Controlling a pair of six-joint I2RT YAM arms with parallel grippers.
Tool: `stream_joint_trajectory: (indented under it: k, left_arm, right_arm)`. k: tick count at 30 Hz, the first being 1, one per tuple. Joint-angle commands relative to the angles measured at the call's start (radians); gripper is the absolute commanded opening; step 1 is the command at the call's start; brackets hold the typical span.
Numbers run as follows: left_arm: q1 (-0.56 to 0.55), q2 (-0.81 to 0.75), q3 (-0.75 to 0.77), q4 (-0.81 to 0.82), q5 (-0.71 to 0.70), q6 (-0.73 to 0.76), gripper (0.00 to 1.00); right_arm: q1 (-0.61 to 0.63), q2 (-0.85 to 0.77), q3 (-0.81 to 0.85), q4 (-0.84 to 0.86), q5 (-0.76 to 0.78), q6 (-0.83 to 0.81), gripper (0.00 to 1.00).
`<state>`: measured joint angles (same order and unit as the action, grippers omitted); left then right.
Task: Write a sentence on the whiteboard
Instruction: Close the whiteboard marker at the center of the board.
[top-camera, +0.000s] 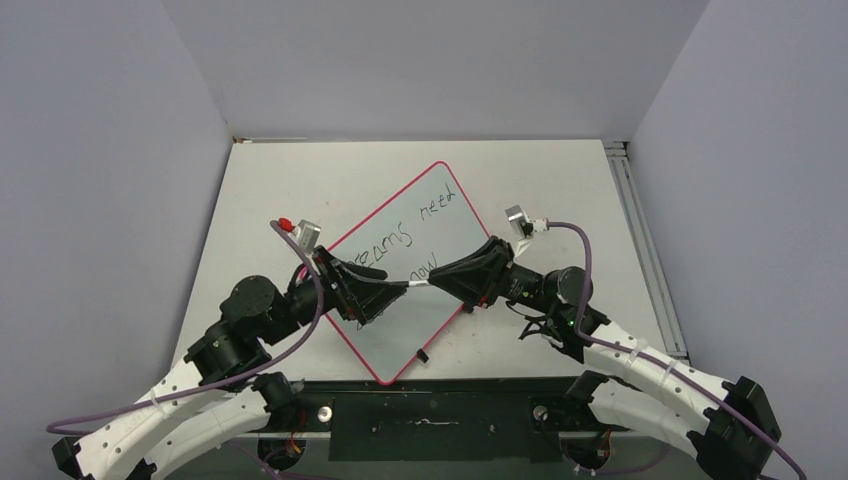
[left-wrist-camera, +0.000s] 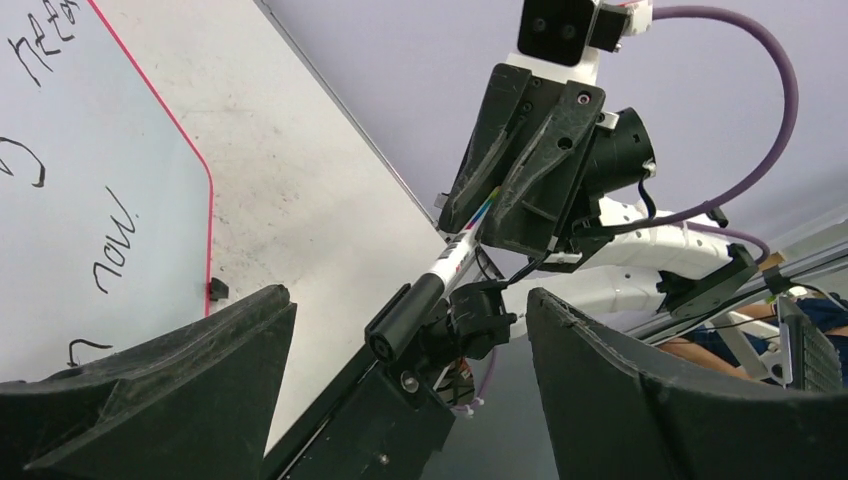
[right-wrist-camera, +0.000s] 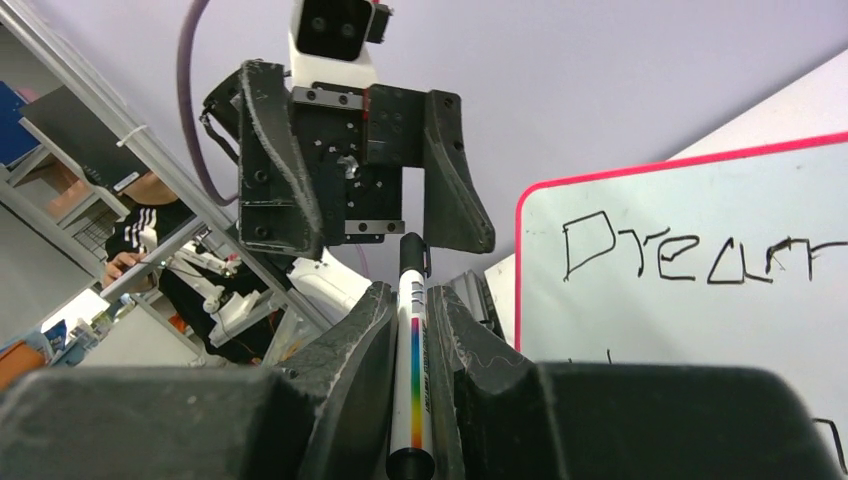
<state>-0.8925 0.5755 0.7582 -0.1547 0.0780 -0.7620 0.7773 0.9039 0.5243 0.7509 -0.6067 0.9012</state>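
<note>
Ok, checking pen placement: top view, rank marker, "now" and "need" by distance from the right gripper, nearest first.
1. marker, held in the right gripper.
2. "now", beside its fingertips.
3. "need", far row, toward the whiteboard's far corner.

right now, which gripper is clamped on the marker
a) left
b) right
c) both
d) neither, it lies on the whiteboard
b: the right gripper has its fingers pressed against both sides of the marker, while the left gripper has its fingers spread wide on either side of the cap end without closing on it.
</note>
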Motion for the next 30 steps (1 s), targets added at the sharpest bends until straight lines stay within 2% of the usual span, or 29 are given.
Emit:
stream_joint_trajectory:
  k: [1,5,7,10,16,30]
  left_arm:
    - [0.013,0.007,0.005,0.093,-0.014,-0.061,0.84]
    - [0.023,-0.006,-0.032,0.156,0.008,-0.076,0.74]
    - [0.027,-0.014,-0.040,0.193,0.027,-0.080,0.72]
    - [0.031,-0.021,-0.045,0.196,0.035,-0.086,0.56]
    - [0.036,-0.052,-0.062,0.215,0.035,-0.103,0.53]
    - [0.040,-0.051,-0.069,0.224,0.061,-0.116,0.39]
  right_arm:
    - [0.012,0.006,0.042,0.113,0.024,-0.028,0.05]
    - [0.017,0.015,0.035,0.129,0.027,-0.022,0.05]
    - [0.016,0.017,0.030,0.149,0.029,-0.012,0.05]
    - [0.017,0.023,0.030,0.170,0.023,0.002,0.05]
    - [0.018,0.035,0.033,0.189,0.001,0.026,0.05]
    - [0.017,0.037,0.039,0.212,-0.007,0.048,0.05]
